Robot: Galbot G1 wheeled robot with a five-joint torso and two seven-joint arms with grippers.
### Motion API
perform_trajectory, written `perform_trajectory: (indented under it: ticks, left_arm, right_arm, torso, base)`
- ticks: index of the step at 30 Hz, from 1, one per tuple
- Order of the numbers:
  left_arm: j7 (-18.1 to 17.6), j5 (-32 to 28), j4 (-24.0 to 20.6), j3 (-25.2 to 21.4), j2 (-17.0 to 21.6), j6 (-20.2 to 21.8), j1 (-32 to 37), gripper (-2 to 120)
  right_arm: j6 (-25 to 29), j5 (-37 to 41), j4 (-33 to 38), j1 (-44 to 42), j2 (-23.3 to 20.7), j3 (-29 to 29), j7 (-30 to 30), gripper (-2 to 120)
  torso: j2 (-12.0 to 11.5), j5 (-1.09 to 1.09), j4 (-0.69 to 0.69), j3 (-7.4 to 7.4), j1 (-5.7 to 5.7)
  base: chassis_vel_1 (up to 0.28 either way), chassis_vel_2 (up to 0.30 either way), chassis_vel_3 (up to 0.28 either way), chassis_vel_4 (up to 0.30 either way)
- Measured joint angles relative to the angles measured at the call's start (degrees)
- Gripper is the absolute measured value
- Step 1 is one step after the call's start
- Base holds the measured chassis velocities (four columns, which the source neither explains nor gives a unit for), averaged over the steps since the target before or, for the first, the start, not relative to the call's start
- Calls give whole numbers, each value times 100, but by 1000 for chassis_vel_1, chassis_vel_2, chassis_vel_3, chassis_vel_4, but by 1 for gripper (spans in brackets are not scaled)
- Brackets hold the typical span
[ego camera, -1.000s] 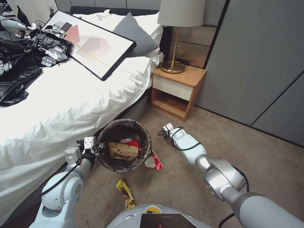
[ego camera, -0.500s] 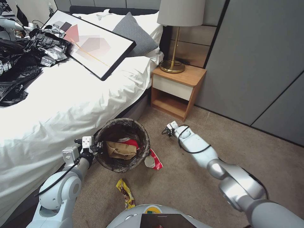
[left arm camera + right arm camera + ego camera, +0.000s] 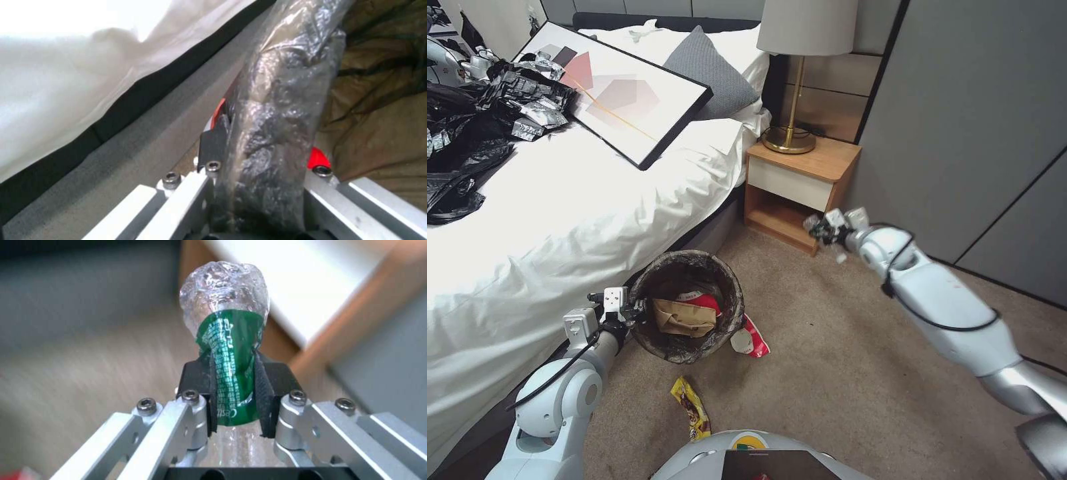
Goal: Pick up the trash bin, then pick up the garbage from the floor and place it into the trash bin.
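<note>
Right wrist view showed the right gripper (image 3: 236, 396) closed on the light, crushable bottle (image 3: 229, 350) at its label, while the left gripper (image 3: 258, 173) pinched the bin (image 3: 687, 307) rim at 9 o'clock.

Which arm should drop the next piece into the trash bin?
The right: its tool already grips a clear bottle raised near the nightstand, while the left tool clamps the trash bin rim.

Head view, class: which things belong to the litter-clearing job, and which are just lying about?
Job: trash bin held by left gripper; clear bottle in right gripper; red-and-white cup; snack wrapper.

Lying about: framed picture; lamp; nightstand; black-and-silver bags.
</note>
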Motion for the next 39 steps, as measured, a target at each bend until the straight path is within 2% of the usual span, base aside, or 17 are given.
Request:
perform_trajectory:
  ticks: [1, 2, 4, 6, 7, 8, 9, 13, 14, 15, 17, 18, 19, 20, 23, 31, 39]
  left_arm:
    - [8, 0, 1, 0, 4, 0, 7, 0]
    - [8, 0, 1, 0, 4, 0, 7, 0]
    - [33, -3, 15, 0, 49, 0, 29, 0]
    - [34, -3, 16, 0, 52, 0, 30, 0]
    - [45, 3, 28, 21, 65, 0, 32, 0]
    - [45, 3, 28, 21, 65, 0, 32, 0]
    - [53, 6, 30, 46, 63, 0, 31, 0]
    - [68, 36, 32, 73, 46, 0, 26, 0]
    - [77, 52, 34, 83, 31, 0, 18, 0]
    - [77, 52, 34, 83, 31, 0, 18, 0]
    - [93, 59, 33, 84, 21, 0, 10, 0]
    - [97, 62, 34, 75, 20, 0, 7, 0]
    - [99, 63, 36, 70, 20, 0, 6, 0]
    - [99, 63, 36, 70, 20, 0, 6, 0]
    - [103, 67, 56, 61, 2, 0, 7, 0]
    - [111, 70, 82, 43, -33, 0, -6, 0]
    - [115, 74, 93, 27, -48, 0, -20, 0]
  right_arm:
    - [-11, 365, 375, -5, -122, 185, 90, 17]
    - [-11, 365, 375, -5, -122, 185, 90, 17]
    - [-18, 1580, 1406, 144, -486, 555, 362, 17]
    - [-18, 1622, 1440, 154, -497, 559, 371, 17]
    - [-17, 2503, 2043, 489, -644, 528, 564, 17]
    - [-17, 2503, 2043, 489, -644, 528, 564, 17]
    - [-15, 3068, 2329, 769, -671, 392, 669, 17]
    - [-15, 3582, 2582, 1258, -610, 58, 722, 17]
    - [-9, 3781, 2676, 1585, -518, -199, 725, 17]
    - [-9, 3781, 2676, 1585, -518, -199, 725, 17]
    - [-3, 3973, 2733, 2113, -312, -890, 723, 17]
    - [-4, 3986, 2725, 2408, -147, -1516, 721, 17]
    - [-1, 3978, 2706, 2545, -49, -1864, 721, 17]
    - [-1, 3978, 2706, 2545, -49, -1864, 721, 17]
    - [1, 3845, 2638, 2729, 188, -2643, 773, 17]
    - [9, 3396, 2371, 2617, 518, -3512, 897, 17]
    - [12, 3238, 2023, 2441, 674, -3868, 1006, 17]
  torso:
    - [0, -2, -1, 0, 0]
    - [0, -2, -1, 0, 0]
    - [0, -1, -4, 0, 0]
    - [0, -1, -4, 0, 0]
    - [0, -5, -4, 0, -1]
    - [0, -5, -4, 0, -1]
    - [0, -5, 0, 0, -1]
    - [0, -1, 0, 0, 0]
    - [0, -4, 0, 0, -1]
    - [0, -4, 0, 0, -1]
    - [0, -4, 0, 0, -1]
    - [0, -3, 1, 1, 0]
    - [0, -3, 1, 1, 0]
    - [0, -3, 1, 1, 0]
    - [0, -3, 0, 1, 0]
    - [0, -3, -2, 1, 0]
    - [0, -3, -2, 1, 0]
  base:
    - [0, 0, 0, 0]
    - [0, 0, 0, 0]
    - [0, 0, 0, 0]
    - [0, 0, 0, 0]
    - [0, 0, 0, 0]
    - [0, 0, 0, 0]
    - [0, 0, 0, 0]
    - [0, 0, 0, 0]
    - [0, 0, 0, 0]
    - [0, 0, 0, 0]
    - [0, 0, 0, 0]
    - [0, 0, 0, 0]
    - [0, 0, 0, 0]
    - [0, 0, 0, 0]
    - [0, 0, 0, 0]
    - [0, 0, 0, 0]
    - [0, 0, 0, 0]
